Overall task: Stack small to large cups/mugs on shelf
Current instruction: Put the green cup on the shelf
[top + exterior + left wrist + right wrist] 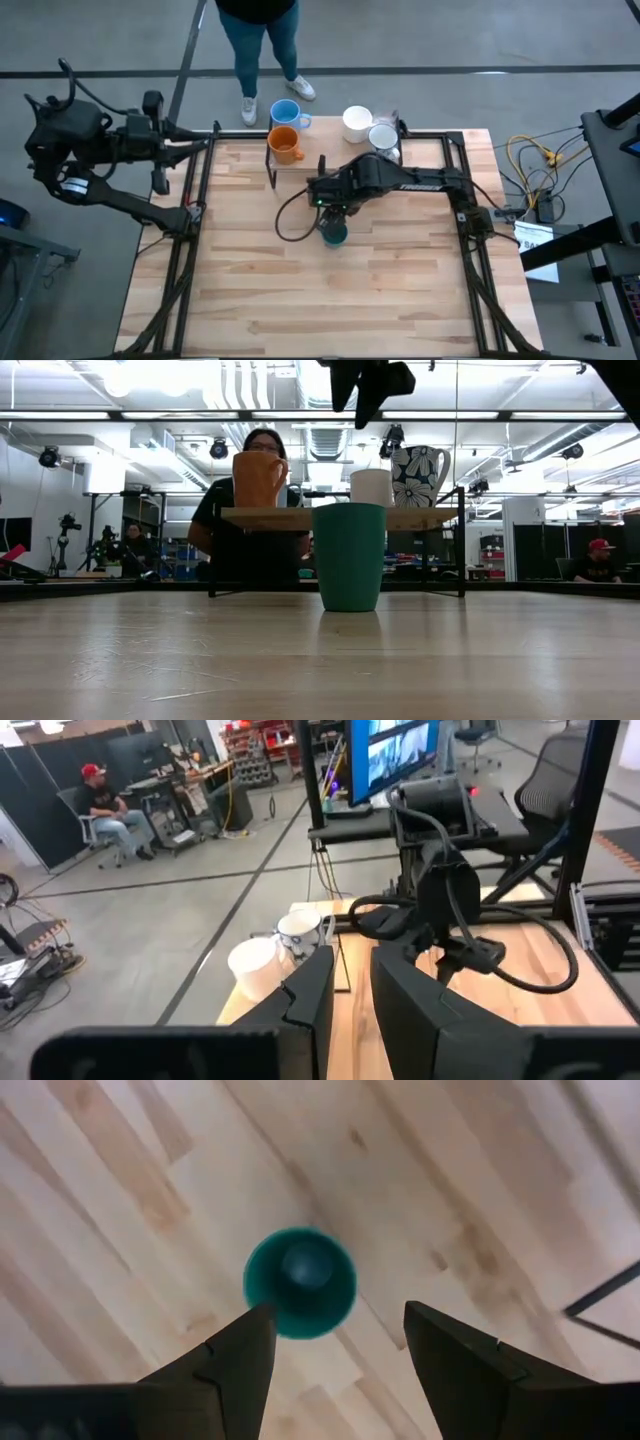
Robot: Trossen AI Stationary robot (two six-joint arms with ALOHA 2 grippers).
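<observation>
Tabletop (400,290) carries the shelf (300,518) with mugs at the back, green cup (300,1282) upright mid-table below the right gripper (340,1342), fingers apart, off-centre: descending risks tipping it; left gripper (345,1000) parked aside, fingers slightly apart.

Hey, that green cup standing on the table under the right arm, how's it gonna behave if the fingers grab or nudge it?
The green cup looks rigid, so it probably won't deform. It's taller than wide with a base narrower than its rim, so a high nudge might tip it. No handle and smooth walls: it could slip. The right gripper hangs open above it.
</observation>
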